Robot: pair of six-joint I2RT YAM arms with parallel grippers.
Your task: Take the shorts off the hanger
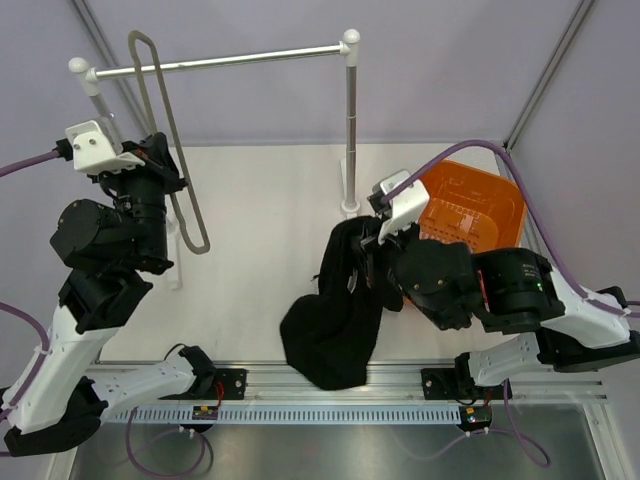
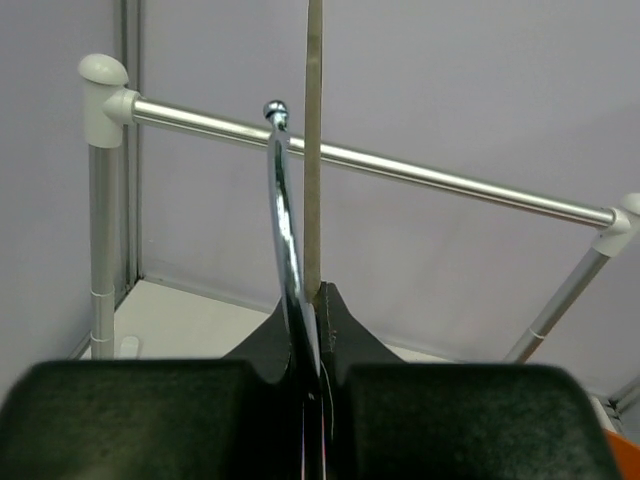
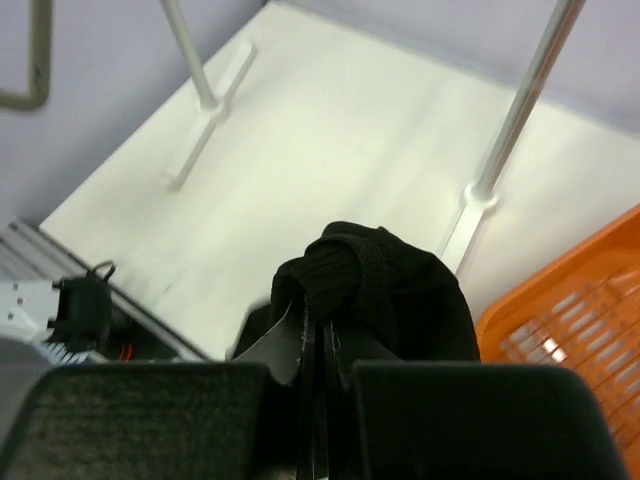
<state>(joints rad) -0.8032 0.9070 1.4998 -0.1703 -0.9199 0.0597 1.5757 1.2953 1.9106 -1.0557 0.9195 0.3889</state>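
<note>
gripping shorts (image 1: 335, 310) in right gripper (image 1: 375, 240), left gripper (image 1: 168, 170) seemingly pinching hanger (image 1: 170, 140).

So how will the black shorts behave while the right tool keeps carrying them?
The shorts probably stay floppy: they hang in loose folds from the right tool, their low end bunched on the table. They seem light. The trailing end may drag or snag.

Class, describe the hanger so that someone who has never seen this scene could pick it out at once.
Start at the silver rail across the back of the table and go to its left end. There the left hand is shut on the hanger, a thin grey-brown loop with rounded ends, standing on end. Unlike the rail's straight silver tubes, it is a bare closed loop, and the black shorts hang apart in the right hand.
</note>
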